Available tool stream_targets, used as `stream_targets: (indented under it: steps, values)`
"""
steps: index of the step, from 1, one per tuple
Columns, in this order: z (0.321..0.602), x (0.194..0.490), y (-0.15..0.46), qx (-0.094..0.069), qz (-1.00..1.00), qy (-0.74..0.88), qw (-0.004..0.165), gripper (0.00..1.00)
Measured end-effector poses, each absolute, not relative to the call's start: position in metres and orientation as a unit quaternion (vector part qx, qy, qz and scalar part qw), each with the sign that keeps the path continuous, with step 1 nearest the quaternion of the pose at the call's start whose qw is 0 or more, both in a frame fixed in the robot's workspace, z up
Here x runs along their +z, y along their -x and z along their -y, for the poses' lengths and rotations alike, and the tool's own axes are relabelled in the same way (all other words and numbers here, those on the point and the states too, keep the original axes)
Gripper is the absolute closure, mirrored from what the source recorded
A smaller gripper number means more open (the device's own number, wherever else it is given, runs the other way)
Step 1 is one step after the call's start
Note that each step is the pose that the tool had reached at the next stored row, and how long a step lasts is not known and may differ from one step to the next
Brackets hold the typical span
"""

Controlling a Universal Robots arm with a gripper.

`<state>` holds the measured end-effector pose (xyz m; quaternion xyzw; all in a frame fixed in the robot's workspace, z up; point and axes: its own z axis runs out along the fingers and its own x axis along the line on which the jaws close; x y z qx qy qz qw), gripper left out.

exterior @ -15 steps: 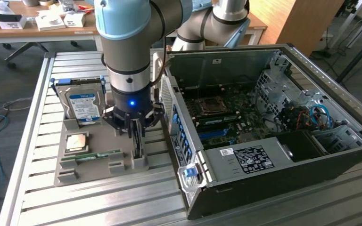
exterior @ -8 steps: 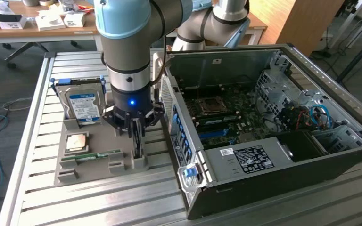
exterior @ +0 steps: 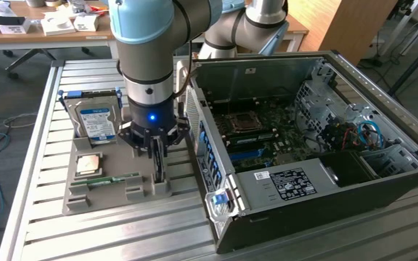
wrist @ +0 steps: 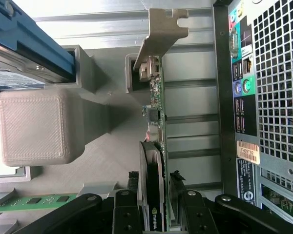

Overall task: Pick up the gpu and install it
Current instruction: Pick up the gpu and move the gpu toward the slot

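I have the jaws (wrist: 158, 207) straddling the gpu (wrist: 156, 122), fingers either side. It stands on edge in the grey holder (exterior: 107, 187) on the desk (exterior: 85, 234), so its flat faces suit this grip.

Slatted metal table (exterior: 122, 228) carries grey holder (exterior: 85, 198), computer case (exterior: 325, 206).

From my exterior view the arm's wrist hides most of the gpu (wrist: 156, 126) standing beside the computer case (exterior: 318, 163). On my wrist view the frame edge cuts off the gripper (wrist: 156, 214), and I can't tell whether its pads touch the card. The label (wrist: 247, 152) on the case is too small to read.
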<state>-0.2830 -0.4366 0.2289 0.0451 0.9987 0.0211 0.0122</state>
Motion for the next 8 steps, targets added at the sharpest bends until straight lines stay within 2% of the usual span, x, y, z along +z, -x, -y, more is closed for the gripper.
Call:
stream_targets:
  steps: [8]
  values:
    - [0.4366, 0.2289, 0.283, 0.021, -0.999, -0.045, 0.012, 0.61]
